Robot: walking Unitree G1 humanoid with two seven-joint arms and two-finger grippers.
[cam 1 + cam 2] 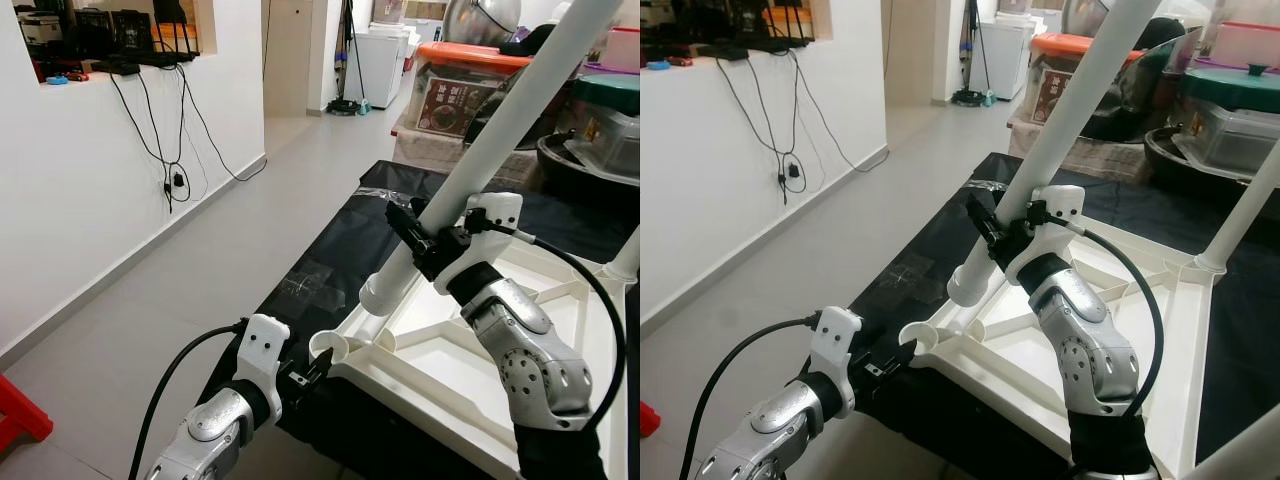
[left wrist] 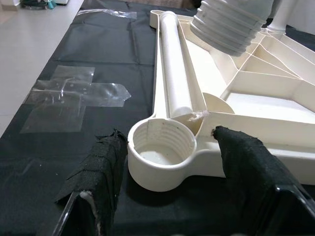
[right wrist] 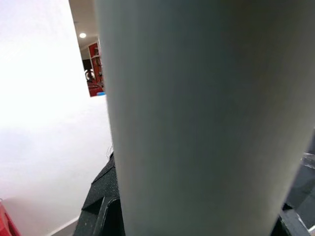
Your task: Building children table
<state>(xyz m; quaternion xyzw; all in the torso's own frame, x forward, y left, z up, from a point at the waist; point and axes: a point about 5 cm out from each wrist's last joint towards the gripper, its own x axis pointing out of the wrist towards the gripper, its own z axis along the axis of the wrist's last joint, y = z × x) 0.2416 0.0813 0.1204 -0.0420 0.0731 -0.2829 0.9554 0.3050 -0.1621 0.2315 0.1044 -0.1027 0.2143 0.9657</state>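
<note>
The white children's table top (image 1: 445, 352) lies upside down on a black mat (image 1: 330, 250). Its near-left corner has an empty threaded socket (image 2: 161, 152). My left gripper (image 2: 167, 133) is open, with one black finger on each side of that socket. My right gripper (image 1: 415, 235) is shut on a long white table leg (image 1: 500, 130). The leg is tilted, and its ribbed threaded end (image 2: 231, 24) hangs just above the frame, a short way behind the socket. In the right wrist view the leg (image 3: 197, 118) is very close. Another white leg (image 1: 1245, 215) stands in the far right corner.
Clear tape (image 2: 74, 96) is stuck on the mat beside the table top. Storage boxes and pots (image 1: 460, 90) crowd the back right. A white wall with hanging cables (image 1: 175, 180) runs along the left, and a red stool (image 1: 20, 415) stands at the near left.
</note>
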